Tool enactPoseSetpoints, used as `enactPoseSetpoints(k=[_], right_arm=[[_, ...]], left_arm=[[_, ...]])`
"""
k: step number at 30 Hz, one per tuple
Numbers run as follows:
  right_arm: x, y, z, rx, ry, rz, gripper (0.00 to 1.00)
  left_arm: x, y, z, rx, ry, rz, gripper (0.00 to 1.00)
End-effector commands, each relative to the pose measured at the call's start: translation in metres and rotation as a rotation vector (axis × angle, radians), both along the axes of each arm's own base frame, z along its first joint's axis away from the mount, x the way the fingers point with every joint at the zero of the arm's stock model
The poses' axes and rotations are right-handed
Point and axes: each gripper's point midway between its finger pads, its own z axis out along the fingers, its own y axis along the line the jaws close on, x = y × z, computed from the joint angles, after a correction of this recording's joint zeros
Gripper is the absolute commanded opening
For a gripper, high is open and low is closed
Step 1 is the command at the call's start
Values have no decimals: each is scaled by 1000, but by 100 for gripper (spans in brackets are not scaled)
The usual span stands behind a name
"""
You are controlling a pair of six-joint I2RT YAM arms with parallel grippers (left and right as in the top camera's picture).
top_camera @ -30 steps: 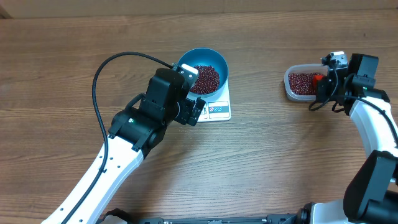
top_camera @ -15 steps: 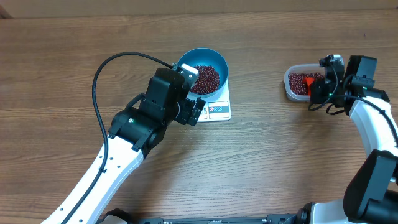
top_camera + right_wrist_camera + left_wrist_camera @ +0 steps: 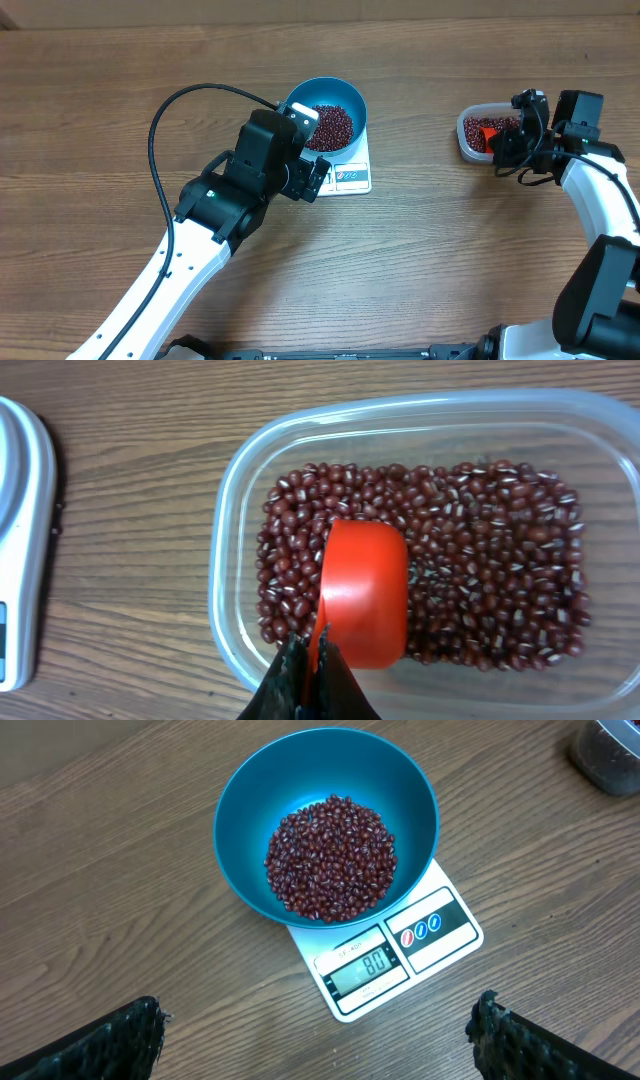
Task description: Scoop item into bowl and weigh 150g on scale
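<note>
Blue and smooth, a round deep bowl (image 3: 245,825) stands just ahead of the left claw (image 3: 318,1045), resting on the far part of a small flat white rectangular scale (image 3: 432,925). A loose heap of small dark red-brown beans (image 3: 332,855) covers the bottom of the bowl. The display edge of the scale is the side nearer to this claw, and its digits look like 80. The left claw hovers above the brown wooden table (image 3: 110,870) with its two black fingers (image 3: 120,1045) spread wide apart, and it holds nothing.

Well apart to the right, the right claw (image 3: 312,678) is closed tightly on the handle of a red-orange plastic scoop (image 3: 365,595). The cup of the scoop lies directly ahead of this claw, with its smooth outer side facing up. It touches more beans (image 3: 500,550) inside a clear rounded-rectangular plastic tub (image 3: 225,595). The edge of the scale shows far to the left of this claw.
</note>
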Motion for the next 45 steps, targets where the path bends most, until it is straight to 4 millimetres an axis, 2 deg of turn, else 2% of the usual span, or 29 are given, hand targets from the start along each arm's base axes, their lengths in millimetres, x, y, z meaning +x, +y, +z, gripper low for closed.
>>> enactPoseSetpoints(k=[1, 7, 12, 16, 24, 33, 40, 45], right_arm=[[4, 12, -3, 82, 13, 12, 4], [5, 11, -20, 111, 53, -7, 4], [7, 11, -13, 190, 21, 2, 4], [5, 2, -9, 231, 9, -15, 4], [-1, -18, -24, 302, 71, -128, 4], [-3, -13, -12, 426, 44, -106, 4], [-6, -30, -10, 490, 49, -187, 4], [-9, -37, 2, 585, 9, -185, 4]], left_arm=[[-2, 0, 8, -11, -18, -10, 99], [-2, 0, 8, -11, -18, -10, 100], [-2, 0, 8, -11, -18, -10, 100], [-2, 0, 8, -11, -18, -10, 99], [-2, 0, 8, -11, -18, -10, 100], [-2, 0, 8, -11, -18, -10, 100], [-2, 0, 8, -11, -18, -10, 99], [-2, 0, 8, -11, -18, -10, 100]])
